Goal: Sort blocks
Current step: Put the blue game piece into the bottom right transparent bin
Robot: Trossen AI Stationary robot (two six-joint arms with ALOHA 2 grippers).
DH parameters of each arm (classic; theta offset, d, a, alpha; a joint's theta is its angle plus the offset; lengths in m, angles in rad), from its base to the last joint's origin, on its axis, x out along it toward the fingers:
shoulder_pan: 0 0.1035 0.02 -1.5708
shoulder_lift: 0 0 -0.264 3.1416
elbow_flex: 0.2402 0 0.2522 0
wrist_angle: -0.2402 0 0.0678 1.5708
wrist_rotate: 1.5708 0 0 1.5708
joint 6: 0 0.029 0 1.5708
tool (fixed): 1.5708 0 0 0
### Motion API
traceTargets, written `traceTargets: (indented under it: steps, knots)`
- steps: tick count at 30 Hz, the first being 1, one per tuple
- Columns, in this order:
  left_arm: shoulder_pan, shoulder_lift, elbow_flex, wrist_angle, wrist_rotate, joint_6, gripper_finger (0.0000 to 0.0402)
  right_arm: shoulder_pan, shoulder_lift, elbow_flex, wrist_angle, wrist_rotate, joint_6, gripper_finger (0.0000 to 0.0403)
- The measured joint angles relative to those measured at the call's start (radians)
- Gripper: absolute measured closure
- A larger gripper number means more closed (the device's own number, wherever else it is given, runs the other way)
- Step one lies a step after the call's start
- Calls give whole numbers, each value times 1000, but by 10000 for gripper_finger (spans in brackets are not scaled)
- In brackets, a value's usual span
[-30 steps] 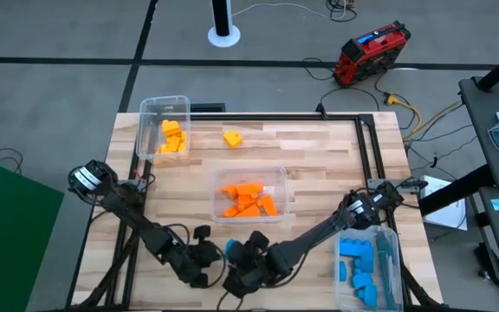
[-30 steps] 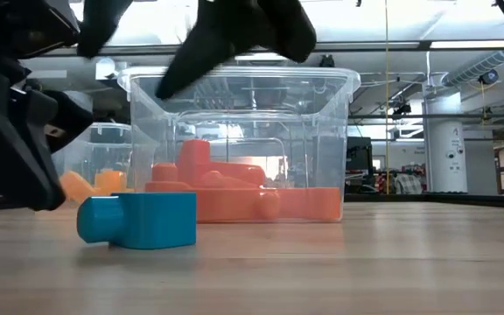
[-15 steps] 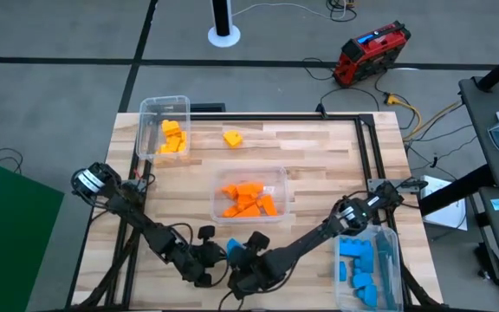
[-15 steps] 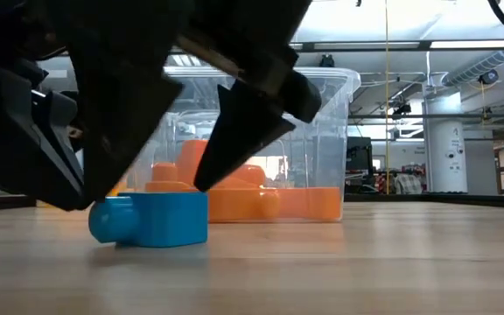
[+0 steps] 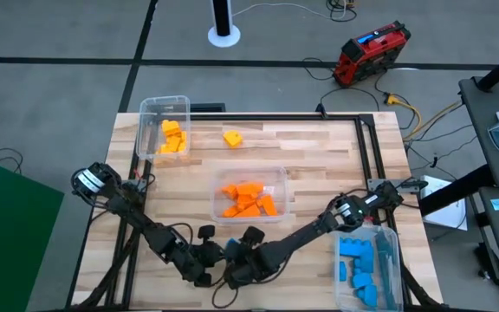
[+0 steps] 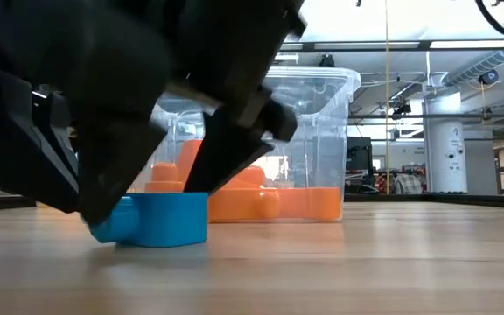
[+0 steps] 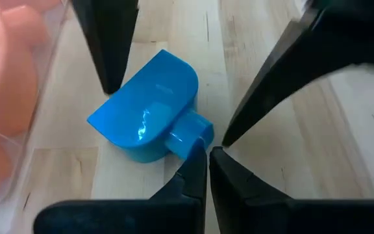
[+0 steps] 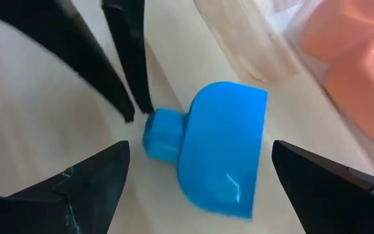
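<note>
A blue block (image 7: 151, 114) with a round peg lies flat on the table near its front edge, in front of the bin of orange blocks (image 5: 249, 195). My left gripper (image 7: 206, 153) is shut, with its tips at the block's peg. My right gripper (image 8: 200, 146) is open and low over the block (image 8: 223, 156). Its two fingers (image 7: 109, 58) stand on either side of the block; I cannot tell whether they touch it. In the low view both grippers crowd around the block (image 6: 160, 219). My left gripper has its shut fingertips (image 7: 197, 162) against the end of the block's round peg (image 7: 190, 133). It comes from the table's left, slanting down. The block lies flat on the table.
A clear bin with yellow blocks (image 5: 165, 126) stands at the far left, and one loose yellow block (image 5: 232, 137) lies beside it. A bin of blue blocks (image 5: 366, 264) sits at the near right. The orange bin stands just beyond the blue block.
My right gripper has come down from above the blue block until its open fingers stand around it at table height. My left gripper has moved toward the block, which slid a little toward the table's right.
</note>
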Motion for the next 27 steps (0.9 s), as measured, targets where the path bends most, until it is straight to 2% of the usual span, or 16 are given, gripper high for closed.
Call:
traceTargets:
  steps: [8,15,19,27]
  knots:
    - [3,12,0,-3,0,0,401,-18,27,-7,30,-87,-21,34]
    - [3,26,0,0,26,-2,401,-17,28,-12,29,-94,-17,48]
    - [3,26,0,1,30,-2,401,-17,29,-13,30,-97,-17,91]
    - [-8,7,-2,-21,69,-4,402,-17,29,-14,26,-124,-21,228]
